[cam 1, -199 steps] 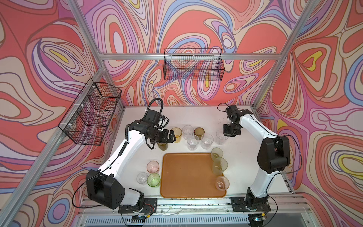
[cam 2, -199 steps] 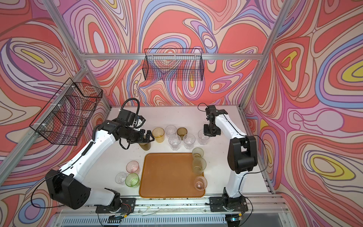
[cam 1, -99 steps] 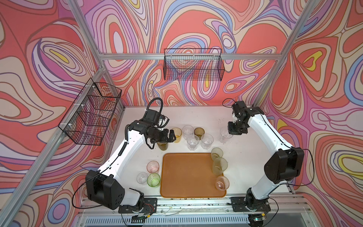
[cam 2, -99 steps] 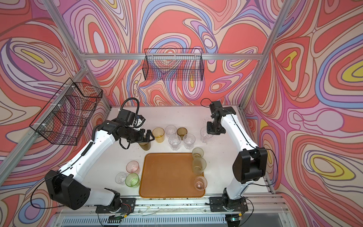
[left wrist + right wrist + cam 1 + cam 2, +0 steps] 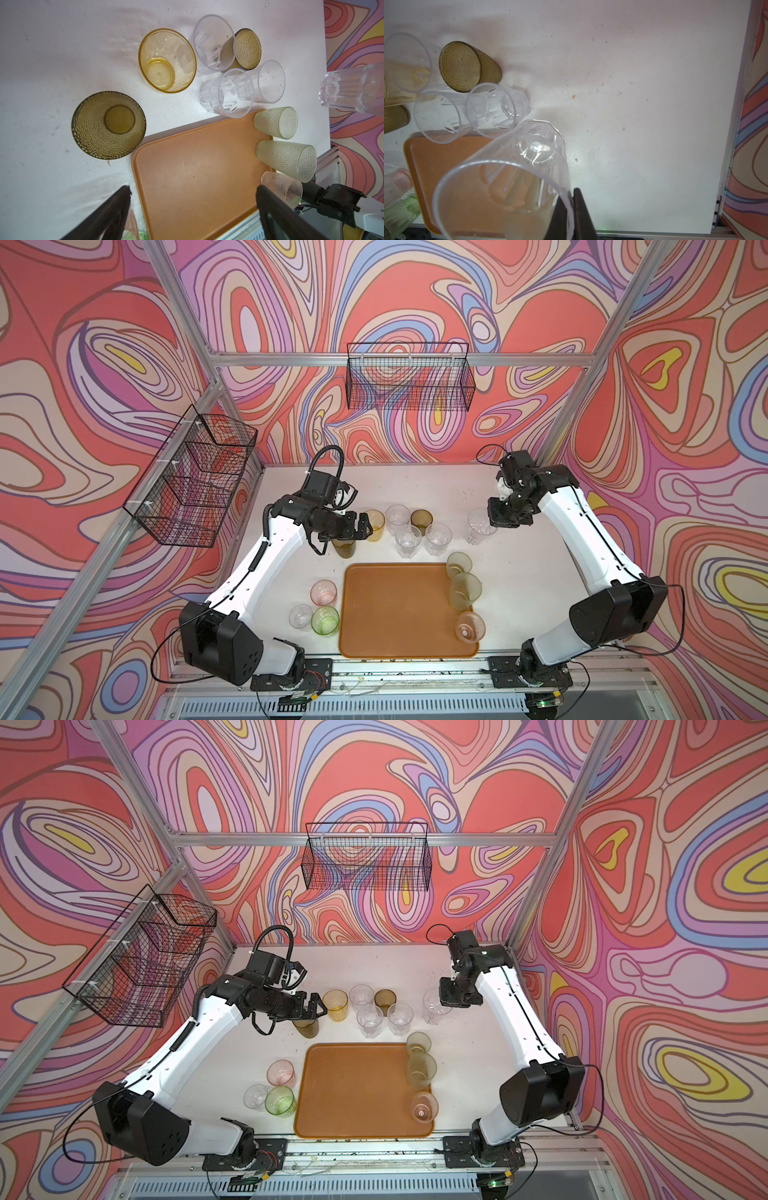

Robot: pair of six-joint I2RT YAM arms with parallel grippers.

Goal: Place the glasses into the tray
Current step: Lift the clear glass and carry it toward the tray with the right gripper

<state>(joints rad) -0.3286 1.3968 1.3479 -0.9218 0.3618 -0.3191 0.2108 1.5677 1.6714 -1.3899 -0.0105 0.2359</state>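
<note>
Behind the tray (image 5: 395,614), toward the right, the right gripper (image 5: 572,194) was clenched on the rim of a clear glass (image 5: 478,526), one finger inside the wall and one outside. That glass hung tilted and seemed clear of the table (image 5: 519,572), though the top views left this unsure. The left gripper (image 5: 367,526) stood wide open and empty, near an olive glass (image 5: 345,548) off the tray's far left corner but not around it. Beside that stood an amber glass (image 5: 375,524), three clear tumblers (image 5: 408,540) and a second olive glass (image 5: 421,519), close together on the table. Three glasses stood in the tray along its right edge: two pale green glasses (image 5: 465,593) and a pinkish glass (image 5: 469,626). Left of the tray, a pink glass (image 5: 323,592), a green glass (image 5: 325,620) and a small clear glass (image 5: 301,616) stood touching or nearly so.
</note>
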